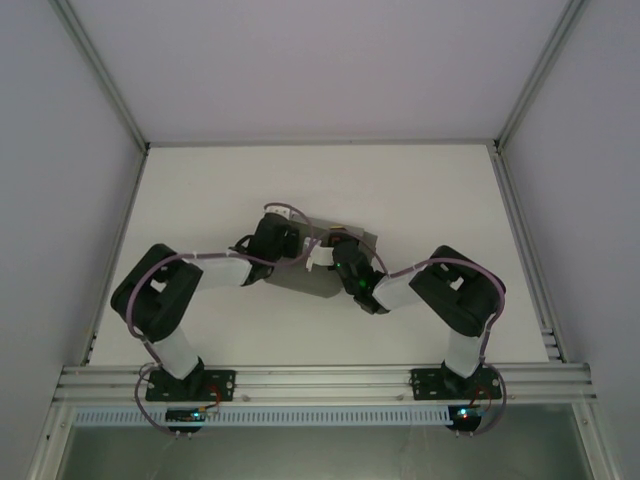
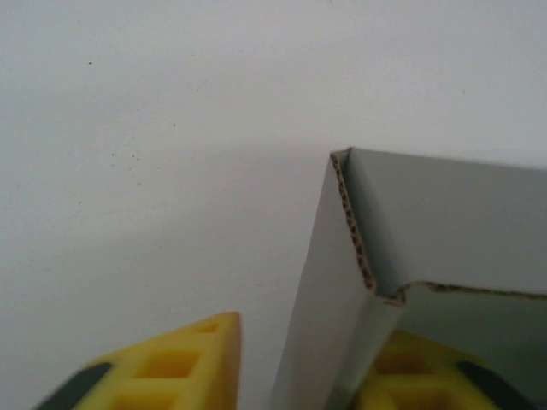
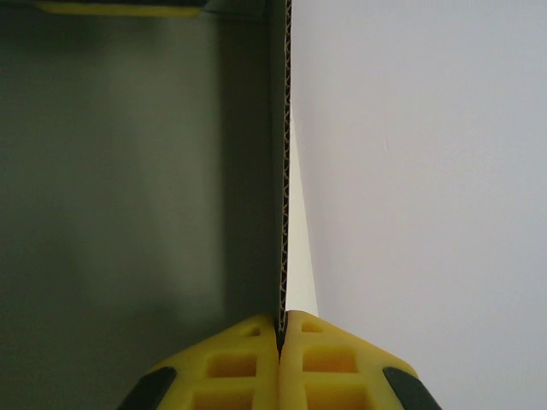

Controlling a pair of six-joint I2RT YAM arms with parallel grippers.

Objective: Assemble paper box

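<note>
The grey paper box (image 1: 318, 262) lies mid-table, partly folded, with both grippers on it. In the left wrist view one corner of the box (image 2: 342, 282) stands upright, its corrugated edge showing. My left gripper (image 2: 312, 342) is open and straddles that wall: one yellow finger (image 2: 171, 367) is outside with a gap, the other (image 2: 419, 376) is behind the card. My right gripper (image 3: 280, 329) is shut on the edge of an upright box wall (image 3: 281, 171), whose grey inner face (image 3: 128, 188) lies to the left. From above, the left gripper (image 1: 292, 245) and the right gripper (image 1: 338, 255) almost meet over the box.
The white table (image 1: 320, 180) is ringed by white walls and aluminium posts (image 1: 520, 100). A metal rail (image 1: 320, 380) runs along the near edge by the arm bases. A yellow finger of the left gripper (image 3: 120, 7) shows at the top of the right wrist view.
</note>
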